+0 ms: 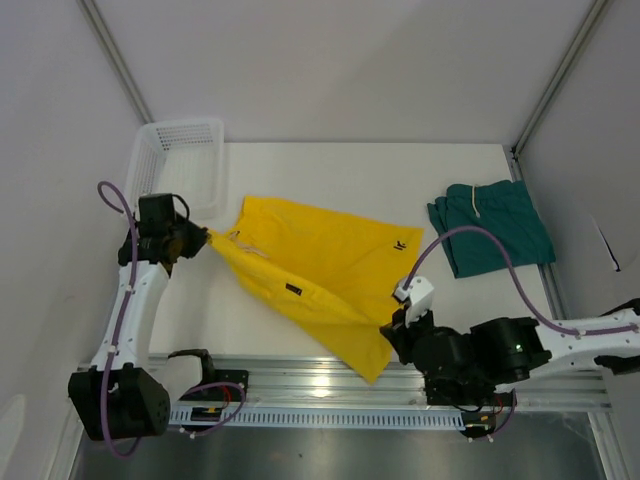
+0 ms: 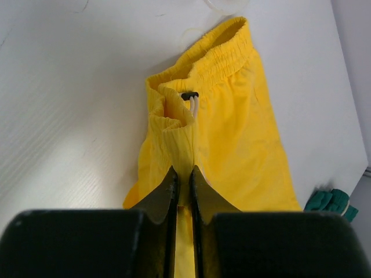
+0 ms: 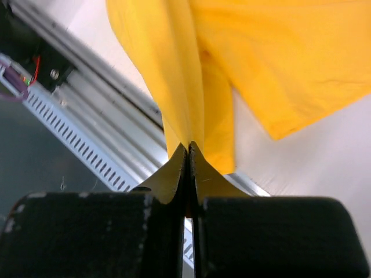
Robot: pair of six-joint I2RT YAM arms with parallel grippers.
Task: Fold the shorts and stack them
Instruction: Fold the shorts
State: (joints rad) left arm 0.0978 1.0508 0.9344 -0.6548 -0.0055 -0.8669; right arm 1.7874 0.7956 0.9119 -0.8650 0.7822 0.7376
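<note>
- Presently, the step in hand appears to be the fold of the yellow shorts (image 1: 310, 275); they hang stretched between the two arms, over the near-middle of the surface (image 1: 350, 160).
- The left gripper (image 2: 184, 176) has its jaws pinching yellow cloth at the waistband end, close to the white drawstring (image 2: 193, 105); a thin fold of fabric sits between the jaws in the left wrist view.
- The right gripper (image 3: 188, 152) has its jaws pressed together on a gathered fold of the yellow cloth at the leg end, over the metal rail (image 1: 300, 385) at the near edge.
- One yellow corner droops past the surface edge onto the rail, so the garment is neither flat nor squared.
- Judgement: the next move calls for both arms to carry the cloth back over the surface, keep it taut and lay one half evenly over the other before either grip is let go; uneven travel would likely leave a skewed fold.
- The teal shorts (image 1: 490, 225) lie bunched at the far right of the surface, well apart from the yellow pair; whether they are properly folded cannot be told.
- Stacking is not yet done.
- Container: a white mesh basket (image 1: 178, 160) stands at the far left corner, just beyond the left gripper; nothing is seen inside it.
</note>
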